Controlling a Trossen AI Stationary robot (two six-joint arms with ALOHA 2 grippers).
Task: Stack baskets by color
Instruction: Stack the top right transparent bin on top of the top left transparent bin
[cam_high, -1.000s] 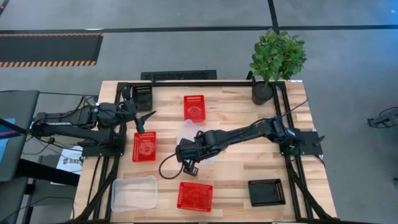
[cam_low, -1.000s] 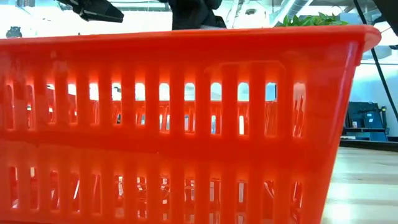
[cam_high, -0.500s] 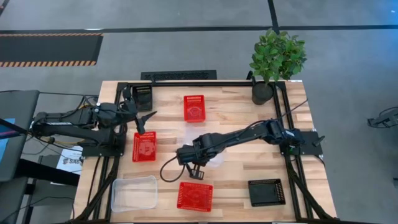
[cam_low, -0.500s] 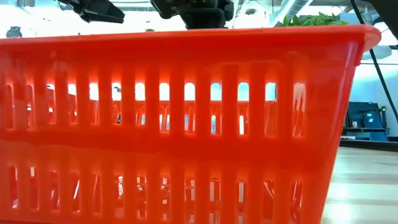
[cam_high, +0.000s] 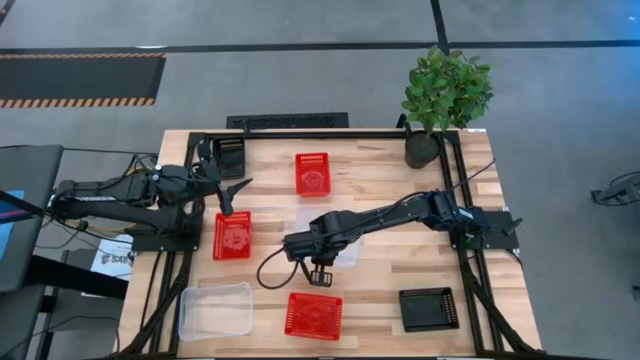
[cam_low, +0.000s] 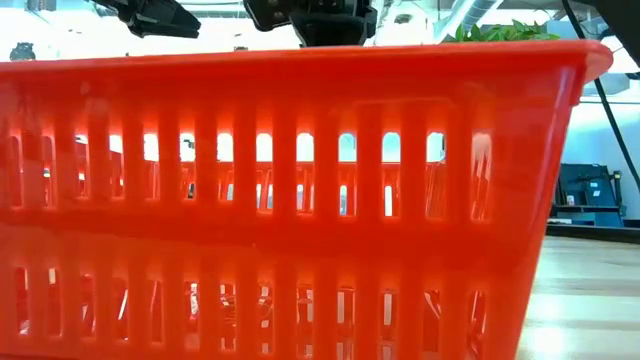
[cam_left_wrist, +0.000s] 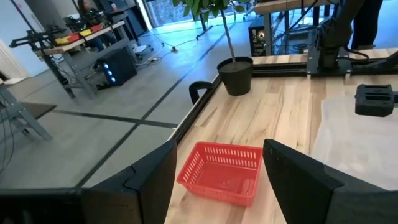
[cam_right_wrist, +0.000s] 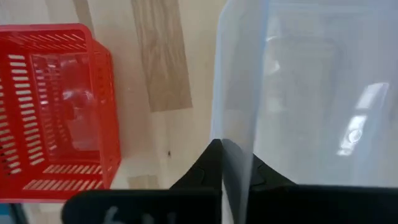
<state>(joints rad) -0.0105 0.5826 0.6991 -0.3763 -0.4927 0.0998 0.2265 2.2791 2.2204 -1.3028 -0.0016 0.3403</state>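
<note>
Clear basket (cam_right_wrist: 298, 93), mid-bench, is pinched at its rim by the right fingers (cam_right_wrist: 227, 163), which should probably carry it level to the clear one (cam_high: 215, 310) near-left, while the left fingers (cam_left_wrist: 217, 180) wait wide far-left.

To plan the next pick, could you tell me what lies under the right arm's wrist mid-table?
A clear basket, its wall pinched by the right gripper. The arm covers most of it; whether another clear basket lies under it cannot be seen.
</note>
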